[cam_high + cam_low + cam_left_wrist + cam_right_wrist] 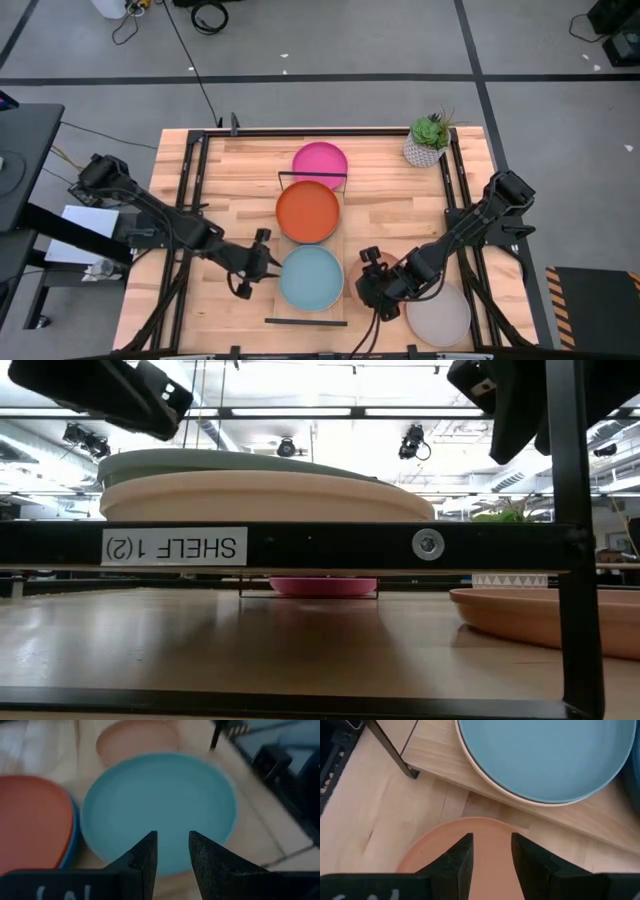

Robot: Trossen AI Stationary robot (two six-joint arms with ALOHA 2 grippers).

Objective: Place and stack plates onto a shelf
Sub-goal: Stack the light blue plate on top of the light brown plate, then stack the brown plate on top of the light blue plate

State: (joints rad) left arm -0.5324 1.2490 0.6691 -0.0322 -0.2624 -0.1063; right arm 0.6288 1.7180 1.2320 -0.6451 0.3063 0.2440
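Note:
On the shelf (pixel 355 215) I see two stacks: an orange-red plate (pixel 308 211) over a blue one (pixel 71 842) in the middle, and a light blue plate (pixel 311 277) (pixel 160 805) over a cream-pink one (pixel 485 780) at the near end; a magenta plate lies on the table at the shelf's far end. A terracotta-peach plate (pixel 440 315) (pixel 445 850) lies flat on the table, right of the shelf. My left gripper (pixel 262 264) (pixel 172 842) is mostly closed at the light blue plate's left rim. My right gripper (pixel 378 300) (pixel 491 845) is open over the peach plate's rim nearest the shelf.
A white pot with a green plant (pixel 428 140) stands at the far right corner. Black frame rails (pixel 190 200) run along the table's left and right sides. The shelf's black end rail (pixel 305 322) (pixel 390 747) stands near the table's near edge.

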